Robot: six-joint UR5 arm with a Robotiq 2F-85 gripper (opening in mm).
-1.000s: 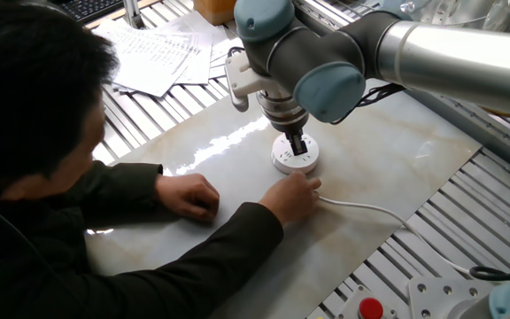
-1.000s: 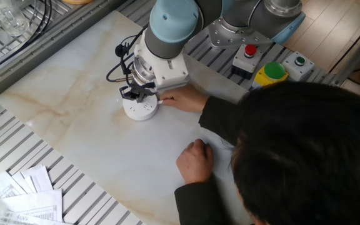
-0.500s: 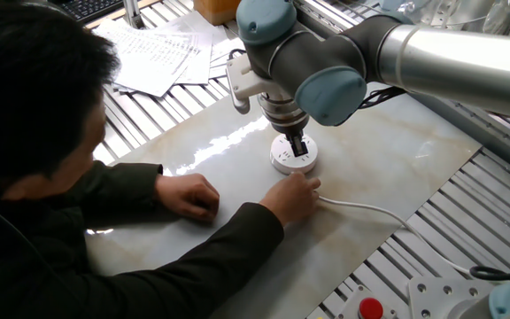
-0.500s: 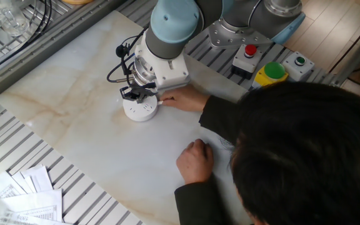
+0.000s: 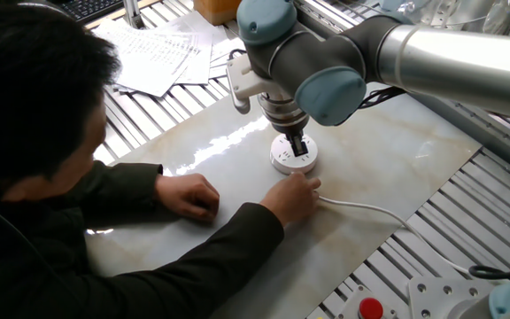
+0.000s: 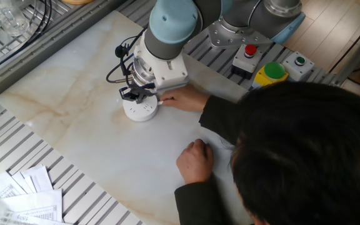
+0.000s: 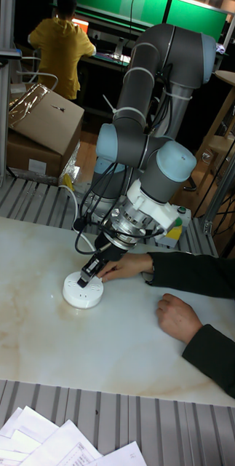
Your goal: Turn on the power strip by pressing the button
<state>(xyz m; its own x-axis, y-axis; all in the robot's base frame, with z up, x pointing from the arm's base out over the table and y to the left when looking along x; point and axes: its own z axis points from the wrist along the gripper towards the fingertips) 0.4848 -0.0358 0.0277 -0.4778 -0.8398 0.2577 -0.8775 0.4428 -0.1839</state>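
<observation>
The power strip [image 5: 283, 160] [image 6: 140, 111] [image 7: 81, 293] is a round white puck with dark slots, lying on the marble board. Its thin white cord [image 5: 361, 209] trails off to the right. My gripper [image 5: 298, 147] [image 6: 136, 95] [image 7: 89, 277] points down at a slant onto the puck's top face, its dark fingers pressed together into one narrow bar that touches the top. The button itself is hidden under the fingertips. A person's hand [image 5: 294, 197] [image 6: 179, 100] [image 7: 123, 266] rests against the puck's edge where the cord leaves it.
The person leans over the board, the other hand [image 5: 189, 196] [image 6: 195, 160] curled on it. Button boxes with red [image 6: 249, 50] and green [image 6: 274, 69] caps stand beside the arm's base. A white plate with a red button [image 5: 370, 308] lies off the board. Papers [image 5: 156, 53] lie on the slatted table.
</observation>
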